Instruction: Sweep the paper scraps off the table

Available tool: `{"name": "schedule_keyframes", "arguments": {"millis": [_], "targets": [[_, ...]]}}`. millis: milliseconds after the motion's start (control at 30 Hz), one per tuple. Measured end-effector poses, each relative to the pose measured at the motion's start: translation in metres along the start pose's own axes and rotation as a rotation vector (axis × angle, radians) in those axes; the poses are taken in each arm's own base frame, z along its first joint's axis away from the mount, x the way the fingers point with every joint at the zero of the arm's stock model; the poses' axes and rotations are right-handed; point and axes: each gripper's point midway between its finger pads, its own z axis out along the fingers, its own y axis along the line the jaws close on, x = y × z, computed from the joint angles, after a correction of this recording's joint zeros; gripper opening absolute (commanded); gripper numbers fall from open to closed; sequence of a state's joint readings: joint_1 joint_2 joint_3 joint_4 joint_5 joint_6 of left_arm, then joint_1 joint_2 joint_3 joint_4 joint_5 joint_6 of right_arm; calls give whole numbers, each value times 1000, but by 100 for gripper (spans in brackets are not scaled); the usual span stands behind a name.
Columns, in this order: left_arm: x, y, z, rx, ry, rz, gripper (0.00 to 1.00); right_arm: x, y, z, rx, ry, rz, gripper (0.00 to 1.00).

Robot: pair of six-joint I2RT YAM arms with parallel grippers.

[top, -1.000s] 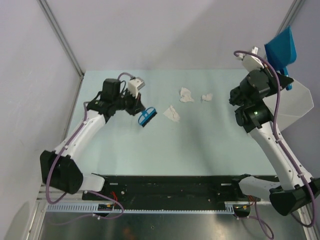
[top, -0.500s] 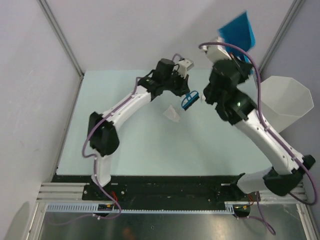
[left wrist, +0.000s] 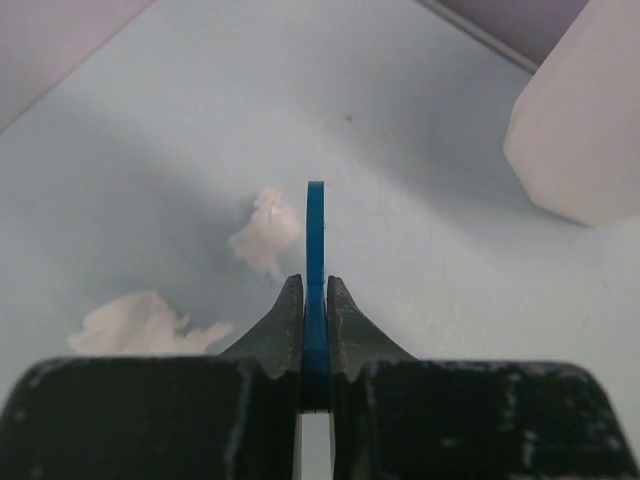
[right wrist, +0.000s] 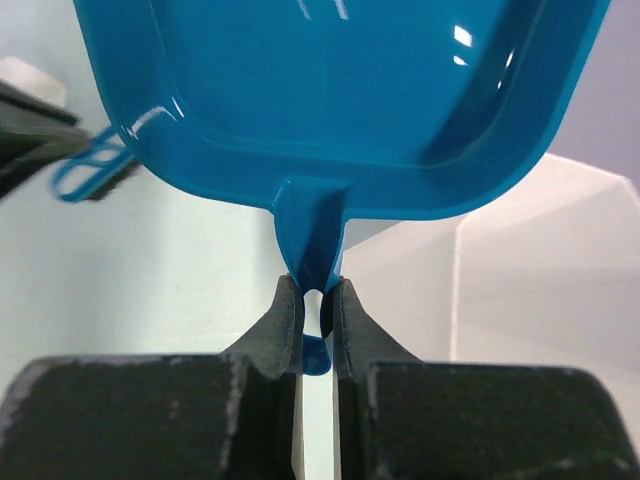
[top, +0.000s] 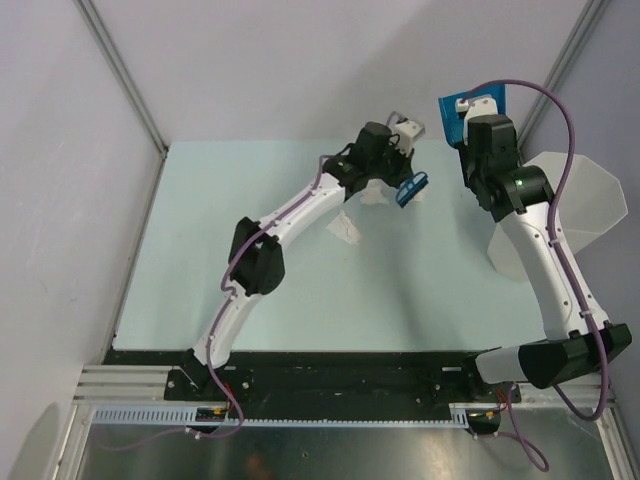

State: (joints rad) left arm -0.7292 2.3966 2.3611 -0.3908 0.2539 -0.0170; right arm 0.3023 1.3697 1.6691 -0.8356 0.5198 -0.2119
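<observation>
Left fingers [left wrist: 285,325] pinch a blue brush [left wrist: 316,230] beside the paper scraps [left wrist: 265,235] at the tabletop's [top: 200,220] upper centre, while right fingers [right wrist: 285,322] pinch a dustpan [right wrist: 330,80] by its handle, seemingly ready to receive them.

Table [top: 200,270]: plain pale mint-green.
Paper scraps [top: 345,228]: white, left of your bin.
Bin [top: 590,195]: translucent white.
Dustpan [right wrist: 340,80]: glossy blue; you see it up-left of the bin.
Brush [top: 411,189]: same blue, left of the bin.
Arms [top: 545,260]: white, black joints.
Cables [top: 532,83]: purple.
</observation>
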Motion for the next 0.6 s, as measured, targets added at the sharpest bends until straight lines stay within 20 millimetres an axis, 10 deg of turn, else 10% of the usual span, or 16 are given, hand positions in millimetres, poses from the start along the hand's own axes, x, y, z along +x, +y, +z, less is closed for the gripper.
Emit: {"name": "schedule_keyframes", "arguments": {"millis": [300, 600], "targets": [[3, -3, 64, -140, -134, 86, 0, 8, 34, 2, -147, -15, 107, 0], [26, 28, 99, -304, -157, 621, 0, 8, 57, -6, -187, -21, 73, 0]]}}
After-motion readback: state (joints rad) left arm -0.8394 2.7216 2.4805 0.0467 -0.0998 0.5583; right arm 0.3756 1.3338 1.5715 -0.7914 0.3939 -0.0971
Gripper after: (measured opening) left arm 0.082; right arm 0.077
